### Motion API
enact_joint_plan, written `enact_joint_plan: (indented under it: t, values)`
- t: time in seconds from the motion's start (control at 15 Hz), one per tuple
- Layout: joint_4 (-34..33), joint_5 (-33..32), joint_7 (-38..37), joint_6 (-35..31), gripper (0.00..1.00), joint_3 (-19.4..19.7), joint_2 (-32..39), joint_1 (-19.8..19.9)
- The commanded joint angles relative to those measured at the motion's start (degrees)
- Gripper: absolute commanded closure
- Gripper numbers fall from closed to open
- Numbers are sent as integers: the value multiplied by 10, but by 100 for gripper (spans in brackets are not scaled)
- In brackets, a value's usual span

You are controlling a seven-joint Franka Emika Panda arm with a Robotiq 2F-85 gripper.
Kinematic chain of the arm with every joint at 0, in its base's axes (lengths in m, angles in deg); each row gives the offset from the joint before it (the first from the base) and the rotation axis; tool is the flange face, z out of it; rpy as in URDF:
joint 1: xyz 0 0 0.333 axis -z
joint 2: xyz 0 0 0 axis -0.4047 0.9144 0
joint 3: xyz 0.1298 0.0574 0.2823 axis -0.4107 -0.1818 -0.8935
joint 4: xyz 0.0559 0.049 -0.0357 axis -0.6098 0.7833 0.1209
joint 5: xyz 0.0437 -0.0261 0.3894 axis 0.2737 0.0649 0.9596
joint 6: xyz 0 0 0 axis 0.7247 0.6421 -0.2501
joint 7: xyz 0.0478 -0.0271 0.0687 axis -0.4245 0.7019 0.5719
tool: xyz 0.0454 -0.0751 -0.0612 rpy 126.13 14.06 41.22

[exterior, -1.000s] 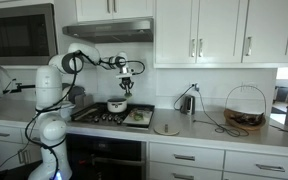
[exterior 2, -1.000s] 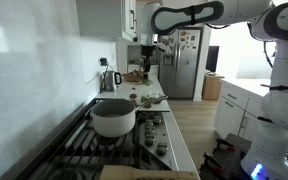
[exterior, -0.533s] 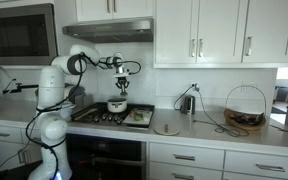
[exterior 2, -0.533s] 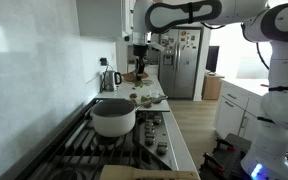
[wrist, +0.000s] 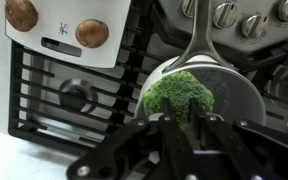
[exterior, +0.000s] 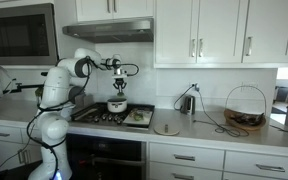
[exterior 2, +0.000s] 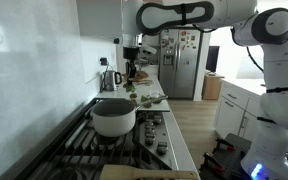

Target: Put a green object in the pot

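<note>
- The gripper [wrist: 184,125] pinches a green broccoli [wrist: 180,96] between its fingers [wrist: 170,130].
- In the wrist view the broccoli hangs over the pot [wrist: 239,100], which stands on the stove grate [wrist: 44,95].
- A white board [wrist: 69,30] with two brown round things lies on the grate.
- In an exterior view the gripper [exterior: 118,86] is above the pot [exterior: 116,105].

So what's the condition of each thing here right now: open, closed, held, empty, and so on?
gripper: shut on the broccoli, hanging above the pot
broccoli: held, in the air, not yet in the pot
pot: upright on the stove, no lid; its inside is largely in view and looks empty
cutting board: flat, with two brown round items on it
upper cabinets: doors closed
</note>
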Motion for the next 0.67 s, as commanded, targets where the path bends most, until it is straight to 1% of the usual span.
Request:
enact_joint_plan:
  t: [0.0,0.4,0.6]
  values:
    - [-67,-16,6,34,94,-9,46,-14]
    - [-132,-14,16,56,94,-12,97,-38]
    - [-164,-13,17,78,94,-11,120,-49]
